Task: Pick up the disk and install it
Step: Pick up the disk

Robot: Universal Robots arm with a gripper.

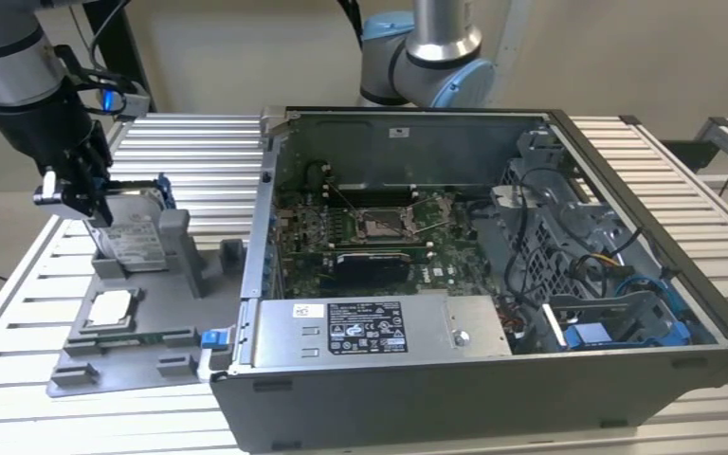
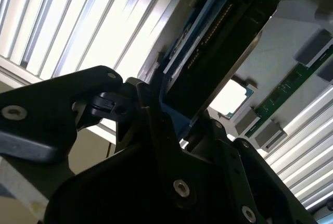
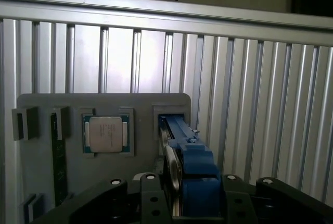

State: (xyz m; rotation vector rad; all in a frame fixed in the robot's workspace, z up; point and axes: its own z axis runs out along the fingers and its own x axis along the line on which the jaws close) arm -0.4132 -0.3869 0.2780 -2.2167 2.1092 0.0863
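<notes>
On the grey holder [image 1: 149, 353] at the exterior view's left, the gripper [image 1: 86, 202] pinches the upright disk [image 1: 136, 239] from both sides.

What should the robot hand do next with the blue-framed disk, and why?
Probably a short, straight lift. The gripper is at the upper end of the disk, which stands upright in the slot of the grey holder. Pulling sideways would likely jam it against the slot walls. Whether the grip is firm, I cannot tell.
</notes>
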